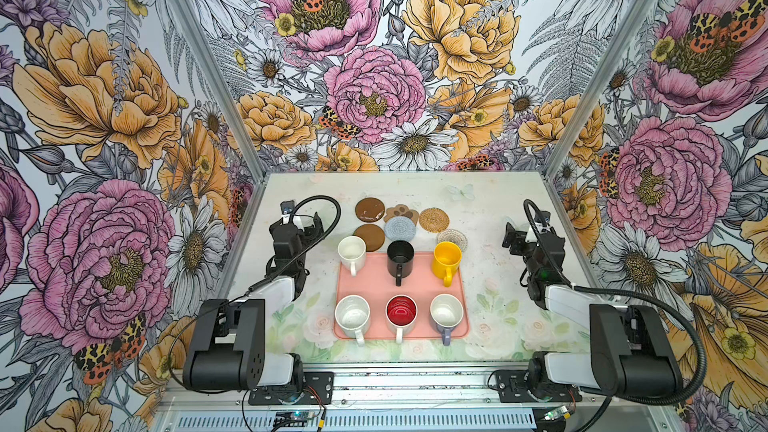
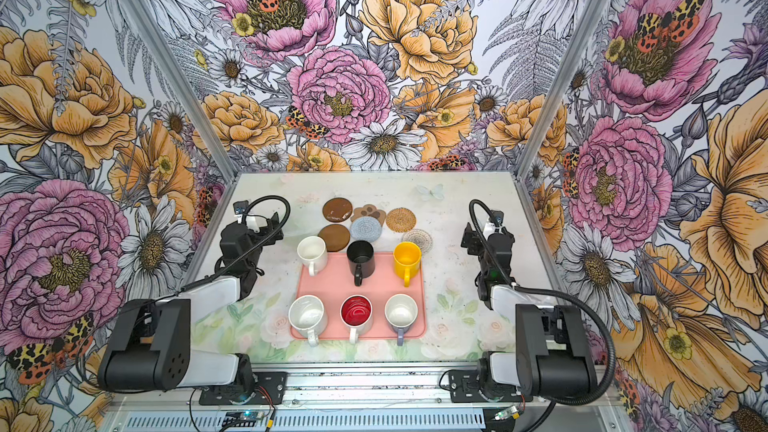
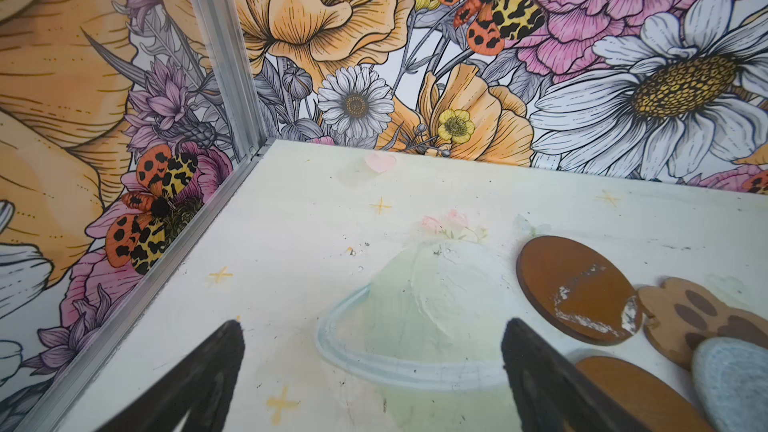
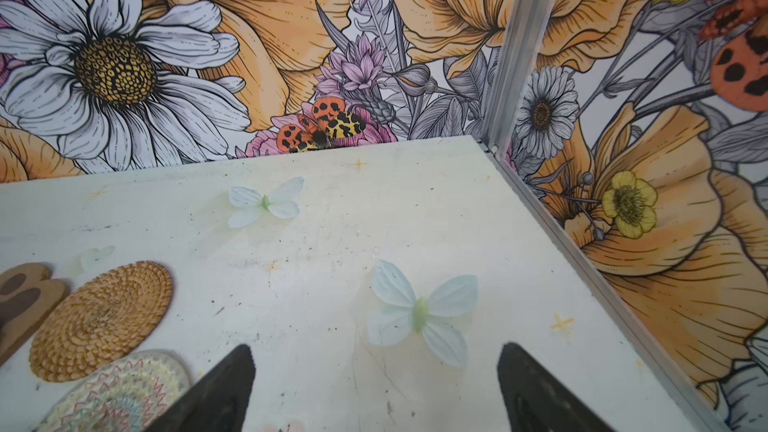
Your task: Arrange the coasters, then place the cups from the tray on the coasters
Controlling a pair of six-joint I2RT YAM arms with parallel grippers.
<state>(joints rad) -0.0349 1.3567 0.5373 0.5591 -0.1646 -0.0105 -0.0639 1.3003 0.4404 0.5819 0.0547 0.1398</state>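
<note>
Several coasters lie bunched behind the tray [image 1: 374,284]: two brown discs [image 1: 369,209] [image 1: 370,236], a paw shape [image 1: 401,214], a grey-blue round [image 1: 400,228], a rattan round [image 1: 433,219] and a pale woven one [image 1: 452,239]. On the tray stand several cups: white [image 1: 351,250], black [image 1: 400,258] and yellow [image 1: 446,258] at the back, white [image 1: 352,314], red-lined [image 1: 401,311] and lavender [image 1: 446,312] in front. My left gripper [image 3: 374,326] hangs open over bare table left of the discs [image 3: 573,288]. Right of the rattan round [image 4: 102,320], my right gripper [image 4: 377,347] is open and holds nothing.
Floral walls with aluminium corner posts [image 1: 257,176] [image 1: 548,174] close the table on three sides. Both arm bases [image 1: 232,351] [image 1: 623,351] sit at the front edge. Pale butterflies [image 4: 422,313] are printed flat on the tabletop.
</note>
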